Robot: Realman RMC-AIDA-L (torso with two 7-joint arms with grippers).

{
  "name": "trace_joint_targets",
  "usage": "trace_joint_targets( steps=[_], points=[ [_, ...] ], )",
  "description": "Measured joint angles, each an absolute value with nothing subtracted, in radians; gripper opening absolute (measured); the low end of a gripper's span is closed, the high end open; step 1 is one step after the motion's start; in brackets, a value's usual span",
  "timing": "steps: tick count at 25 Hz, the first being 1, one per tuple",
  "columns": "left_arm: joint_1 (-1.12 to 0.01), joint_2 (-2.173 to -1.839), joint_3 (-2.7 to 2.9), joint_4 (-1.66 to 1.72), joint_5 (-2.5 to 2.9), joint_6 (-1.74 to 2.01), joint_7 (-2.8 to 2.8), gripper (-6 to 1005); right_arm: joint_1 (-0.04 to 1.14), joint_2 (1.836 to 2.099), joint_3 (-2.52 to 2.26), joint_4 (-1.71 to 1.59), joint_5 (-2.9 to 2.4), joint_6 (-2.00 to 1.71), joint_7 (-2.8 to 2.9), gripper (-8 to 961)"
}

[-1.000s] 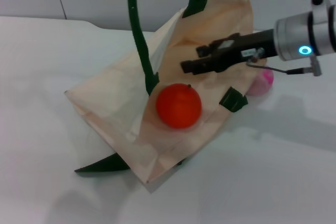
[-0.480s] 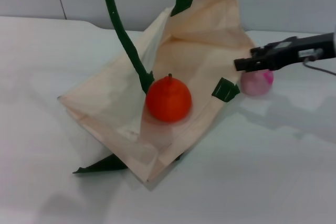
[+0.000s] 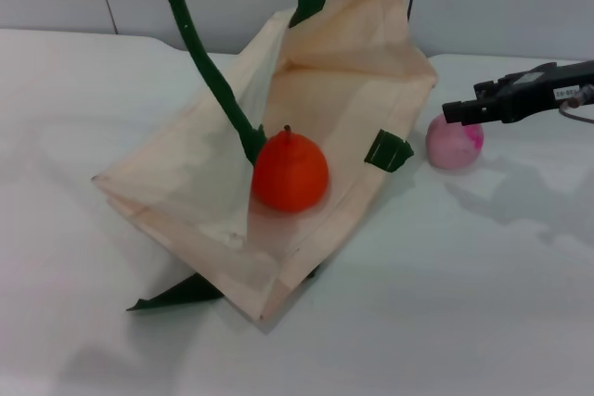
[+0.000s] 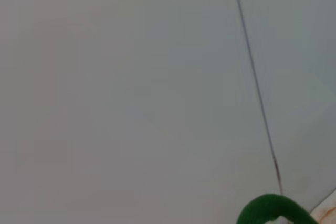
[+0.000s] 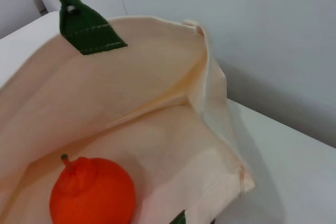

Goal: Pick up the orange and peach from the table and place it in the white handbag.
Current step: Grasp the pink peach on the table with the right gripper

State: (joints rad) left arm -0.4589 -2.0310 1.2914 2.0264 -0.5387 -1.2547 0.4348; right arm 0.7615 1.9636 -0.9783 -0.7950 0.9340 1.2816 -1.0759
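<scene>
The orange [image 3: 290, 171] lies inside the open mouth of the white handbag [image 3: 343, 62], on its lower fabric wall; the right wrist view shows the orange [image 5: 92, 190] deep in the white handbag [image 5: 131, 93]. The bag's green handles [image 3: 200, 62] run taut up out of the head view, and a bit of green handle [image 4: 270, 208] shows in the left wrist view. The peach [image 3: 454, 143] rests on the table just right of the bag. My right gripper [image 3: 461, 107] hovers open and empty just above the peach. My left gripper is out of view.
The white table [image 3: 445, 303] spreads around the bag, with a grey wall behind. A loose green handle end [image 3: 172, 294] lies flat on the table at the bag's near corner. A green tab [image 3: 388, 150] sticks out of the bag's rim near the peach.
My right gripper has pulled back to the right, out of the bag's mouth, to above the peach. The bag and handles have shifted left, and the orange moved with them.
</scene>
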Motion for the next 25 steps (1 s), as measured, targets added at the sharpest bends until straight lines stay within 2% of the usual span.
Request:
trace_joint_targets(
  steps=[11, 25],
  points=[
    [-0.442, -2.031, 1.264, 2.026, -0.502, -1.271, 0.422, 120, 0.760, 1.958, -0.961, -0.796, 0.898, 1.272, -1.068, 773],
    [-0.452, -2.030, 1.252, 2.028, -0.502, -1.273, 0.424, 120, 0.813, 2.002, -0.887, -0.797, 0.740, 1.265, -1.049, 793]
  ],
)
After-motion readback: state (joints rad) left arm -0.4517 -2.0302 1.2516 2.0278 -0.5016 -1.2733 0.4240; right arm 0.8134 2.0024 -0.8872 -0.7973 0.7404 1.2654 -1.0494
